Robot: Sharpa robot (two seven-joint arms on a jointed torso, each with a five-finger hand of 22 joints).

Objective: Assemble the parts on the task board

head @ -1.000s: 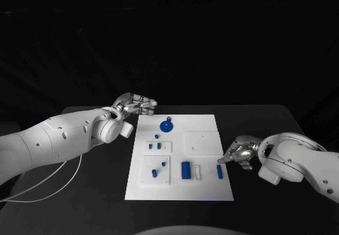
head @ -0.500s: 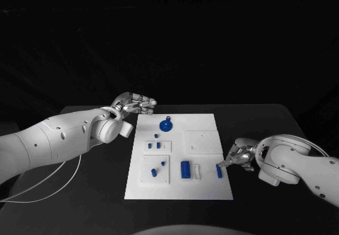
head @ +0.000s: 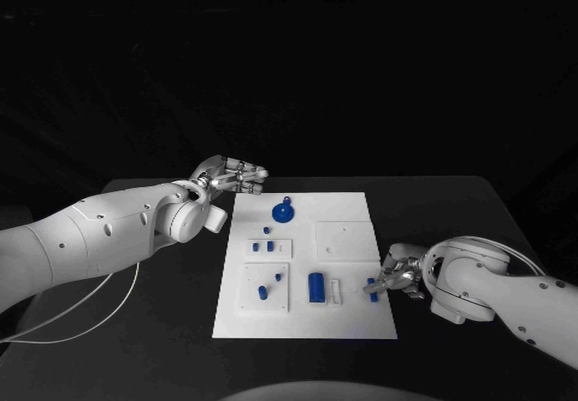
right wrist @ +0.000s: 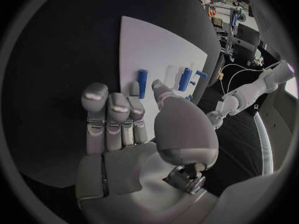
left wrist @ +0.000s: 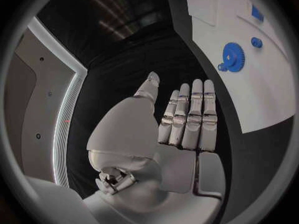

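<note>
The small blue bar (head: 373, 290) by the task board's (head: 343, 205) edge looks light, stiff and slick, best pinched at its long sides by the empty, spread right hand (head: 398, 274).

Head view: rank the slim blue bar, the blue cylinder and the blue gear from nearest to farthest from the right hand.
1. Slim blue bar, at the right hand's fingertips by the board's right edge.
2. Blue cylinder, mid-board near the front.
3. Blue gear, at the board's far end.
</note>
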